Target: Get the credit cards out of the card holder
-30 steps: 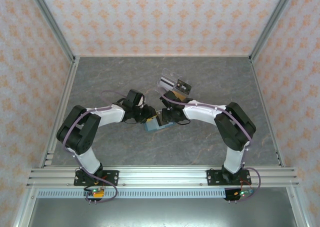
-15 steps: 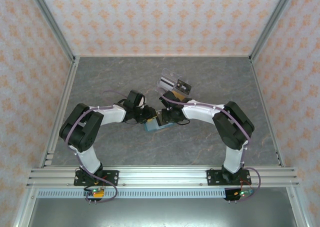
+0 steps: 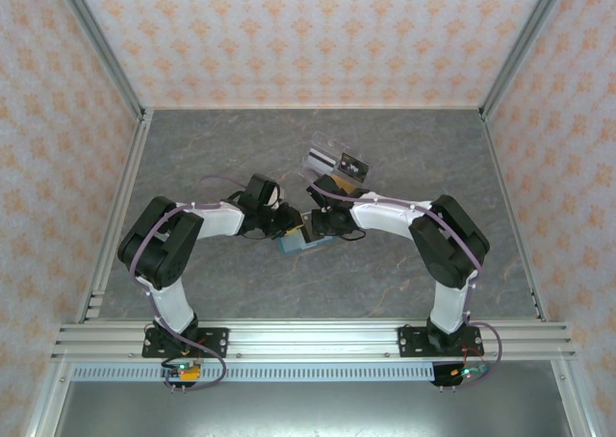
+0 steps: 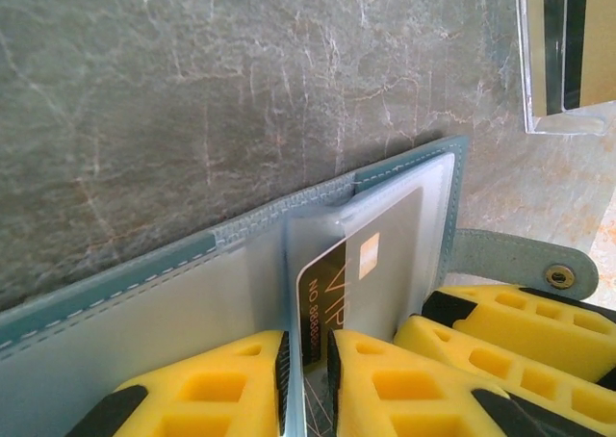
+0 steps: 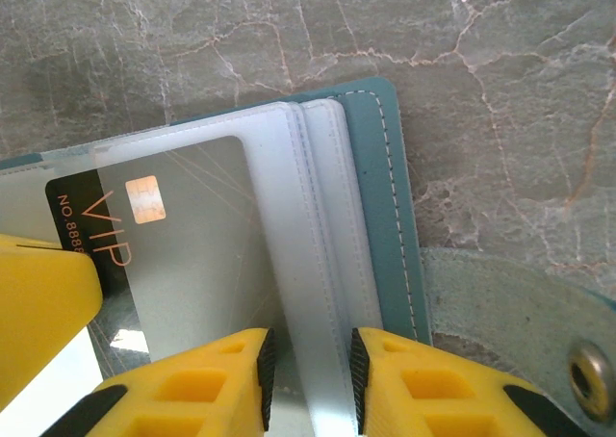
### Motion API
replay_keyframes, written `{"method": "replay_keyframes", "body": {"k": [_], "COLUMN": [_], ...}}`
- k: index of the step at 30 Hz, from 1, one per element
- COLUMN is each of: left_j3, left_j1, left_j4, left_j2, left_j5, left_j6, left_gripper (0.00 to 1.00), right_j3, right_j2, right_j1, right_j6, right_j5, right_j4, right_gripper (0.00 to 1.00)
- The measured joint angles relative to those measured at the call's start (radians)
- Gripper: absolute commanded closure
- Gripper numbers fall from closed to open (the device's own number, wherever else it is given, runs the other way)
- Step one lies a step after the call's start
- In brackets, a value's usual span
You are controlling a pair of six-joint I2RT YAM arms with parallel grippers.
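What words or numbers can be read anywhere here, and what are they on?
"VIP": on the grey-and-black card, in a clear sleeve of the card holder.
"NO. 888": same card; the further digits are hidden by the left gripper.
Nothing else is readable.

A grey marbled table (image 3: 404,139) is enclosed by walls (image 3: 289,33) papered in a pale orange floral pattern and is edged at the near side by aluminium rails (image 3: 318,339). A clear plastic piece (image 3: 327,153) is laid flat on the table, with dark and tan bands seen through it.

Left hand (image 4: 306,360) and right hand (image 5: 308,360) are closing (arms angled inward).
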State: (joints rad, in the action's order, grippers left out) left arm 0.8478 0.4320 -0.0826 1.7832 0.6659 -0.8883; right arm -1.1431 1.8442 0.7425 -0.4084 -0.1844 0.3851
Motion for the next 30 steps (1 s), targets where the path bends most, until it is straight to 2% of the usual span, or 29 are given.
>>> {"method": "replay_keyframes", "body": {"k": [8,14,20,26,30], "left_j3": [0.000,0.000,0.000,-0.006,-0.005], "left_j1": [0.000,0.000,0.000,-0.007,-0.016], "left_j4": [-0.009,-0.013,0.001,0.104,0.203], "left_j2": [0.004,0.007,-0.005,-0.110,-0.221], "left_j5": [0.008,0.008,0.006,-0.035,-0.094], "left_j6": [0.000,0.001,0.025,0.065,0.104], "left_gripper": [0.83,0.91,0.95,0.95,0.95], "right_j3": [0.000,0.000,0.000,0.000,0.015], "right_j2": [0.001,0.001,0.001,0.000,-0.027], "right_j1": [0.000,0.000,0.000,0.000,-0.008], "right_j6": [0.000,0.000,-0.003,-0.004,-0.003], "right_j5": [0.000,0.000,0.005,0.008,-0.005], "right_j4": [0.000,0.002,0.003,0.003,-0.001], "right_gripper": [0.72,0.72,0.73,0.73,0.67]}}
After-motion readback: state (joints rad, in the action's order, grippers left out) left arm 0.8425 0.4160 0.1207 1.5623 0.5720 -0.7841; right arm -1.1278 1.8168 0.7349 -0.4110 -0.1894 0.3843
